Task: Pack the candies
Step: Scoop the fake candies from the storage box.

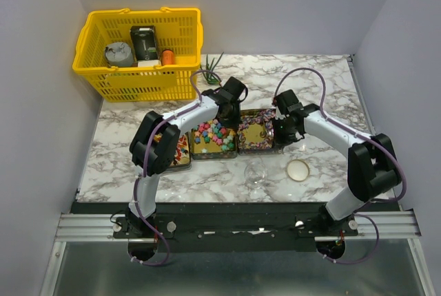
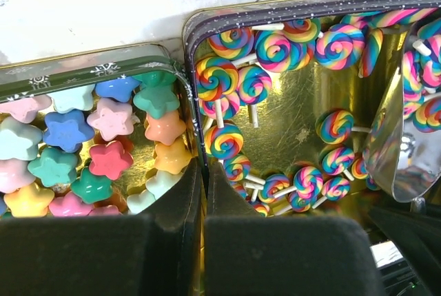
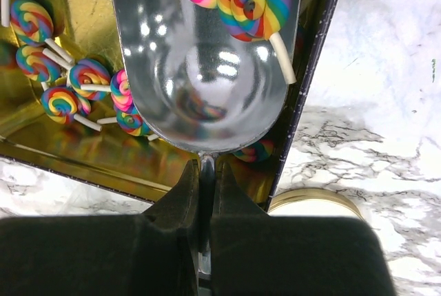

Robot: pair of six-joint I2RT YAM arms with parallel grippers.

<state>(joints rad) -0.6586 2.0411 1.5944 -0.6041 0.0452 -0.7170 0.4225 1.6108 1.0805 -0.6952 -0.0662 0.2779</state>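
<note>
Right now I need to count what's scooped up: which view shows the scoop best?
Right wrist: the scoop fills the frame, lollipops in its bowl, handle pinched by the right gripper. Left wrist catches only part of the bowl. From the top it is too small to make out.

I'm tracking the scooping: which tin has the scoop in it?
The rightmost tin, holding swirl lollipops; the scoop sits inside it. The middle tin holds stars instead.

Yellow basket [image 1: 138, 84], gold lid [image 1: 298, 170], metal scoop [image 3: 207, 82]
</note>
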